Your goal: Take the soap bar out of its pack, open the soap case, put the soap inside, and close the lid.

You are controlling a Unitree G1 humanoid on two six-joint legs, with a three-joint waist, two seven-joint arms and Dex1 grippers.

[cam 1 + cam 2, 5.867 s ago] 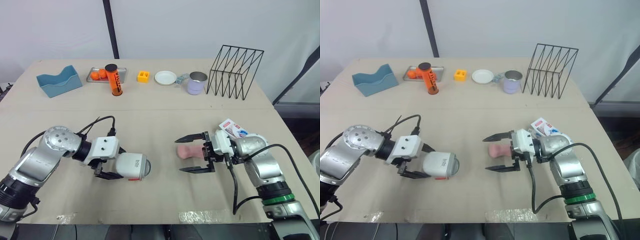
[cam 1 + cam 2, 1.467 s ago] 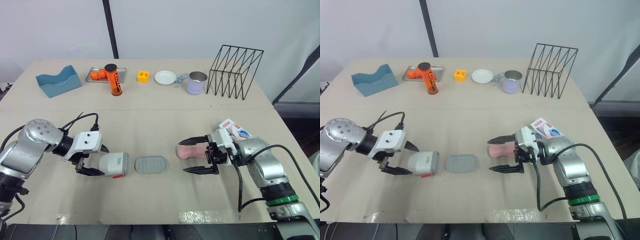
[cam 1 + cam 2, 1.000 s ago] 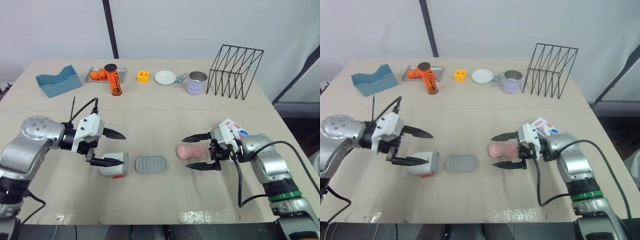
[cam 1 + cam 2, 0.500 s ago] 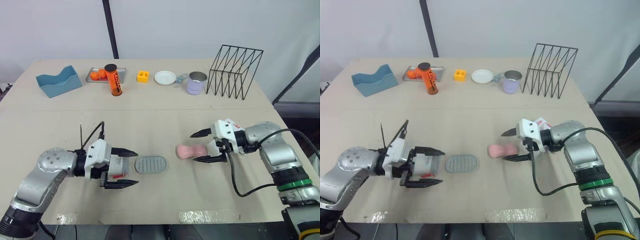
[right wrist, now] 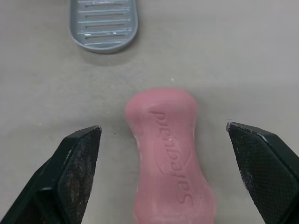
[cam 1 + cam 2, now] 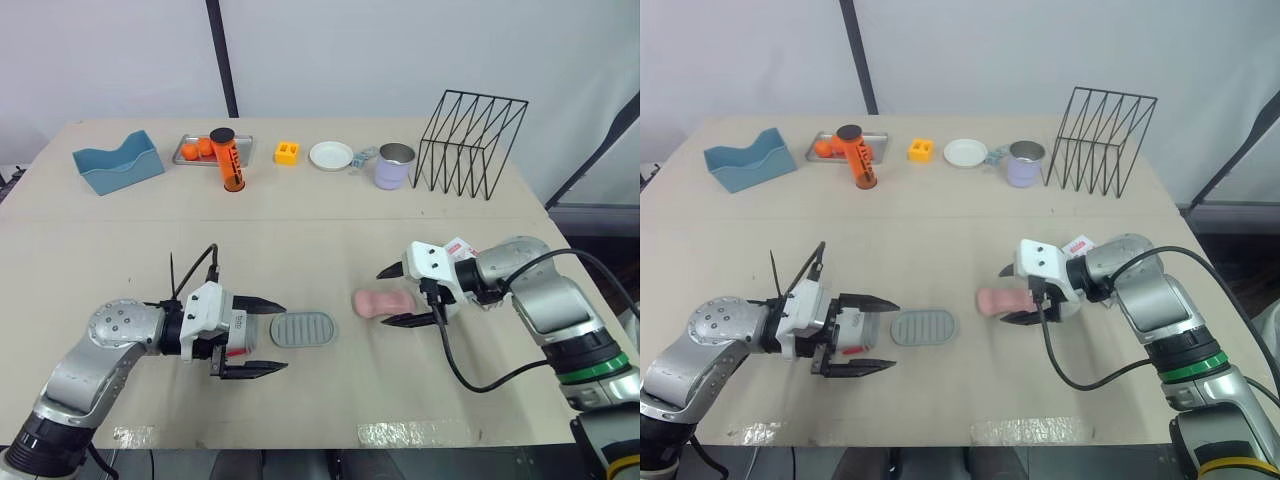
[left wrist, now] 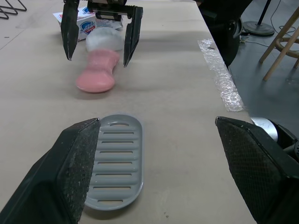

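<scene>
The pink soap bar (image 6: pixel 381 303) lies bare on the table, and my open right gripper (image 6: pixel 388 297) has a finger on each side of its right end without touching it. Behind that gripper lies the white and blue soap pack (image 6: pixel 460 248). The case's grey slatted tray (image 6: pixel 303 329) rests flat to the left of the soap. My left gripper (image 6: pixel 280 337) stands open just left of the tray. The white case cover (image 6: pixel 236 334) with a red label lies between its fingers close to the palm. The left wrist view shows the tray (image 7: pixel 116 161) ahead and the soap (image 7: pixel 97 70) beyond.
Along the table's far side stand a blue holder (image 6: pixel 117 165), a metal tray with oranges (image 6: pixel 197 151), an orange bottle (image 6: pixel 230 162), a yellow block (image 6: pixel 287 152), a white dish (image 6: pixel 331 155), a lilac mug (image 6: pixel 394 166) and a black wire rack (image 6: pixel 470 143).
The right gripper has edged left, closer around the soap's end. The left gripper has crept slightly toward the tray. Soap and tray have not moved.
</scene>
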